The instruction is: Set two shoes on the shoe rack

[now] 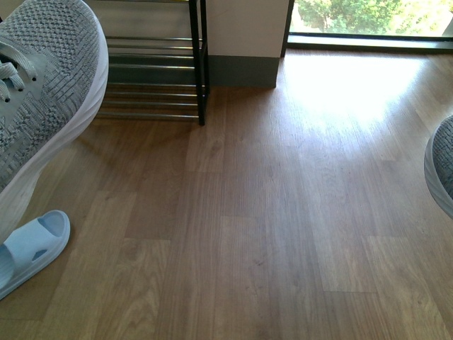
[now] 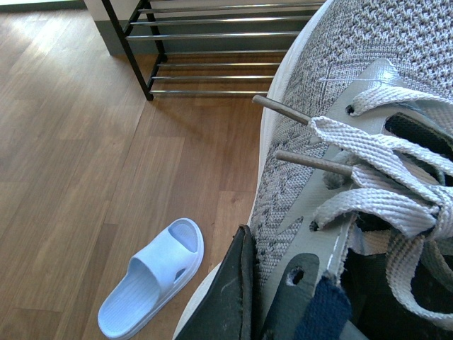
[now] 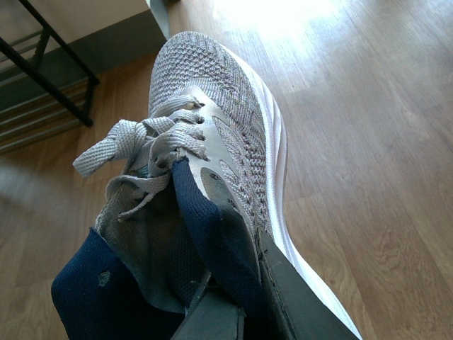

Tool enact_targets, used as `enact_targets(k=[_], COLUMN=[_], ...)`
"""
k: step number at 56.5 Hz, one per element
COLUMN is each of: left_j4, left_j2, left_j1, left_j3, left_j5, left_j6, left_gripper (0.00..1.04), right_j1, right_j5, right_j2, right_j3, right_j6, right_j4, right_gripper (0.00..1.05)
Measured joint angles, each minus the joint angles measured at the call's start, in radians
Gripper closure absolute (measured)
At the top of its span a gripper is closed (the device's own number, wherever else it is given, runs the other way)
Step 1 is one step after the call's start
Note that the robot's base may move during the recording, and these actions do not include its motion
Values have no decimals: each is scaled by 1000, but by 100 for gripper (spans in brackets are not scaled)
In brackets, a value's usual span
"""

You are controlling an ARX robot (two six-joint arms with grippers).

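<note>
- left gripper (image 2: 276,255) clamps left shoe (image 1: 42,92) by the collar, lifted, toe toward the rack (image 1: 152,67).
- right gripper (image 3: 233,265) pinches right shoe (image 3: 212,142) likewise, lifted well right of it.
- you grip collars, likely so soles land free.

Shoe rack (image 1: 199,71) at far left against the wall (image 1: 244,28), left shoe (image 1: 42,92) raised in front of it, slipper (image 1: 32,248) on the floor (image 1: 269,212) below that shoe, right shoe (image 1: 444,166) well apart at the right edge
</note>
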Motion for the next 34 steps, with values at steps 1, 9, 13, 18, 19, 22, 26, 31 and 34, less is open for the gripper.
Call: enact_targets(k=[1, 9, 13, 18, 19, 22, 26, 31, 34], left_j4=[0, 0, 0, 0, 0, 0, 0, 0, 0], left_j2=[0, 0, 0, 0, 0, 0, 0, 0, 0], left_j1=[0, 0, 0, 0, 0, 0, 0, 0, 0], left_j3=[0, 0, 0, 0, 0, 0, 0, 0, 0], left_j5=[0, 0, 0, 0, 0, 0, 0, 0, 0], left_j6=[0, 0, 0, 0, 0, 0, 0, 0, 0], left_gripper=[103, 103, 103, 103, 103, 103, 103, 103, 103], right_j1=[0, 0, 0, 0, 0, 0, 0, 0, 0], right_j5=[0, 0, 0, 0, 0, 0, 0, 0, 0], right_j2=[0, 0, 0, 0, 0, 0, 0, 0, 0], right_j3=[0, 0, 0, 0, 0, 0, 0, 0, 0], right_j6=[0, 0, 0, 0, 0, 0, 0, 0, 0], right_j4=[0, 0, 0, 0, 0, 0, 0, 0, 0], right_gripper=[104, 104, 104, 104, 104, 104, 104, 104, 104])
